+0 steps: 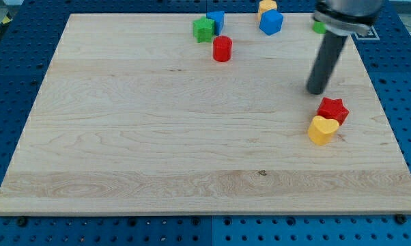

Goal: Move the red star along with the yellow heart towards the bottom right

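Observation:
The red star (333, 110) lies at the view's right on the wooden board (158, 137). The yellow heart (322, 130) touches it on its lower left. My tip (317, 91) stands just up and left of the red star, a small gap apart from it. The rod rises towards the view's top right and hides most of a green block (317, 27).
A red cylinder (222, 49), a green block (203, 29) and a blue block (216, 20) cluster at the top centre. A blue block (271, 22) and an orange block (267, 6) sit at the top edge. A fiducial marker (366, 34) lies off the board's top right.

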`<state>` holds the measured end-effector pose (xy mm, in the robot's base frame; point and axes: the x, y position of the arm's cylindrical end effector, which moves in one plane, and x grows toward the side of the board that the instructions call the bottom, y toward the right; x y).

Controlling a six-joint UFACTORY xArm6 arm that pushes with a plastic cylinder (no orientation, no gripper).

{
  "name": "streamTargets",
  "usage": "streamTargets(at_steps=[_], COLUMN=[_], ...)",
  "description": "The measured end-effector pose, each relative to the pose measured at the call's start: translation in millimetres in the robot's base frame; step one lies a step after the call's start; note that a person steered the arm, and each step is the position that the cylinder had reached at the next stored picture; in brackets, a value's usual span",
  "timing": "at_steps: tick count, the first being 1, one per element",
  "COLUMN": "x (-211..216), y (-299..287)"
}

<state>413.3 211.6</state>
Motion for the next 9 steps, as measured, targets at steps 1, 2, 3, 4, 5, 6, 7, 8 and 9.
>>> streamTargets(at_steps=[1, 2, 3, 4, 5, 6, 7, 8, 9], x=[18, 23, 23, 23, 25, 29, 30, 33, 41], y=[29, 29, 26, 19, 17, 9, -15, -42, -49])
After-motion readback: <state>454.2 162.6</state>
